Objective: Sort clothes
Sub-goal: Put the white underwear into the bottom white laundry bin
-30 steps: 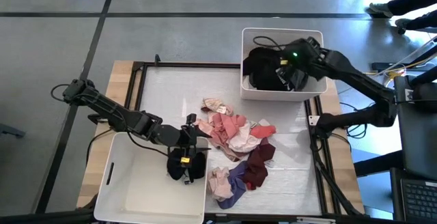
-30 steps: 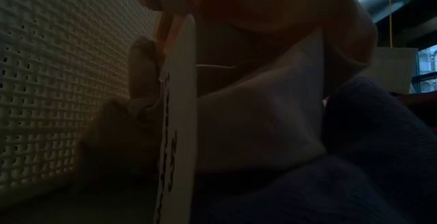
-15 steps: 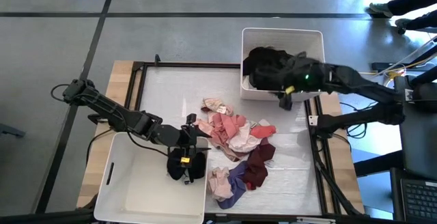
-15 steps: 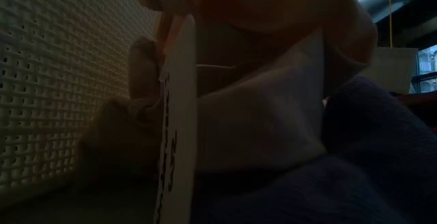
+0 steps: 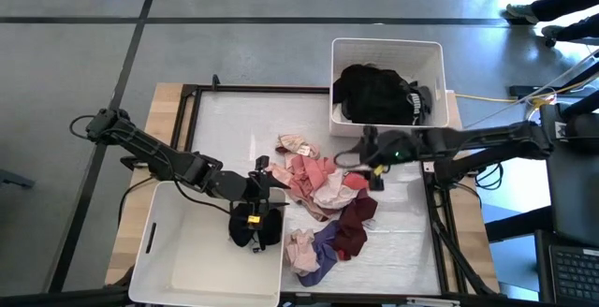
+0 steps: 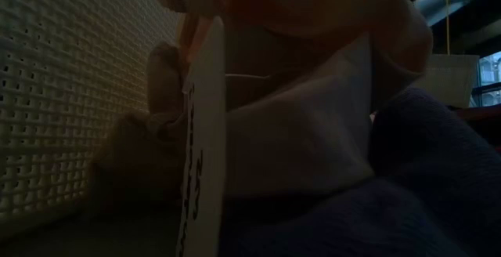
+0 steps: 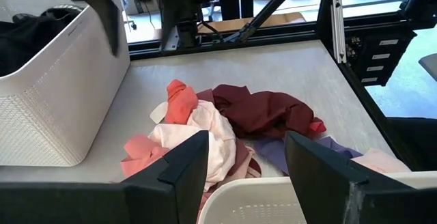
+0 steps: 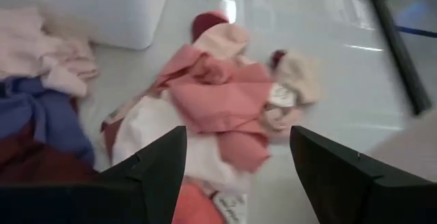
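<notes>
With its jaws wide and empty, the right gripper [image 5: 360, 157] is placed above the clothes [image 5: 323, 199] heaped on the tabletop [image 5: 234, 124], so one top garment should be pinched alone, while the left gripper [image 5: 255, 215], jaws also wide, is kept over the near bin [image 5: 187, 265].

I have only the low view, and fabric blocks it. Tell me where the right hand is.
Observer: The right hand hangs open over the far edge of the clothes pile, empty.
Operator: Report the left hand.
Observer: The left hand is open at the corner of the near bin, above a black garment lying inside it.
Operator: Describe the far bin.
Observer: The far bin holds black clothes.
</notes>
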{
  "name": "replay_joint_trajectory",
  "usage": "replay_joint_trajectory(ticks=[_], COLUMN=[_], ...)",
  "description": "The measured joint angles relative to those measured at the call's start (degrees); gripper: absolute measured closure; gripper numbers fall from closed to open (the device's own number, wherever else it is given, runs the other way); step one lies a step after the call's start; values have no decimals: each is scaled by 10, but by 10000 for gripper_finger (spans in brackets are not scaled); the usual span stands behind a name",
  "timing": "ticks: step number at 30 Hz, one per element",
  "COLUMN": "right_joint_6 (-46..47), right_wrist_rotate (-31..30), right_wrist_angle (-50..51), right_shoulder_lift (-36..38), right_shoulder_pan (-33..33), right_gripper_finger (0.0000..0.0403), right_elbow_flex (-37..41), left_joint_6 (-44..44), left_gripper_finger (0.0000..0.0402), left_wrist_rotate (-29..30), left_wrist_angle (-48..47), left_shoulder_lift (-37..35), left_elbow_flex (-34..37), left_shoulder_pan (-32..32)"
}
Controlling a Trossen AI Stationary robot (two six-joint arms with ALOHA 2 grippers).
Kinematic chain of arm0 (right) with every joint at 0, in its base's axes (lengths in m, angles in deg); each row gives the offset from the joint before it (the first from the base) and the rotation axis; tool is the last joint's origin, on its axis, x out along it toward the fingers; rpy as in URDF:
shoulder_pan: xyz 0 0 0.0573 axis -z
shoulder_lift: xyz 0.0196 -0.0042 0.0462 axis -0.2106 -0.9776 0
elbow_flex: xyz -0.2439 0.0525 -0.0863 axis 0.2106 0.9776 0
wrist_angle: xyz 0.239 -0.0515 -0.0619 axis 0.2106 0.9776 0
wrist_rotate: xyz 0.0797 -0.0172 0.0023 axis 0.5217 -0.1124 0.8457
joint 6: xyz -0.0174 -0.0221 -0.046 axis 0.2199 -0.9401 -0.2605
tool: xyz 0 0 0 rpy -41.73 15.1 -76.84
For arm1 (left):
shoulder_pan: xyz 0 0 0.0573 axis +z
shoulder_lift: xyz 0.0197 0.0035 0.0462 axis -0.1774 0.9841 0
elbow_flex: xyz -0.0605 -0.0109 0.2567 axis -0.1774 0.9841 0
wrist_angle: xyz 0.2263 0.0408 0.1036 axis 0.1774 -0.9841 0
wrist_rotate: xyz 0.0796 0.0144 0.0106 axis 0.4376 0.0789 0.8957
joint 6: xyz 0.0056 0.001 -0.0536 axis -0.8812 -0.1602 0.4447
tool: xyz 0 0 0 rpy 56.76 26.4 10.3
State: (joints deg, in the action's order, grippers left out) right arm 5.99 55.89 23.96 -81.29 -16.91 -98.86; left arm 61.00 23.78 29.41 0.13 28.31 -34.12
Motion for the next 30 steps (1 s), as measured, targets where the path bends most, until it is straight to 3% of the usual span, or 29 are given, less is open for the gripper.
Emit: replay_joint_trajectory(ticks=[8,12,18,30], right_joint_6=[11,11,11,11], right_wrist_rotate=[24,55,55,55], right_wrist_angle=[-121,-159,-217,-274], right_shoulder_lift=[-61,-121,-200,-280], right_shoulder_pan=[-54,-70,-73,-73], right_gripper_finger=[141,141,141,141], right_elbow_flex=[80,83,83,83], left_joint_6=[0,-1,-2,-1], left_gripper_finger=[219,219,219,219], left_wrist_rotate=[0,0,0,0], left_wrist_angle=[5,7,6,4], left_shoulder_lift=[0,0,0,0], left_elbow_flex=[-1,-1,-1,-1], left_shoulder_pan=[0,0,0,0])
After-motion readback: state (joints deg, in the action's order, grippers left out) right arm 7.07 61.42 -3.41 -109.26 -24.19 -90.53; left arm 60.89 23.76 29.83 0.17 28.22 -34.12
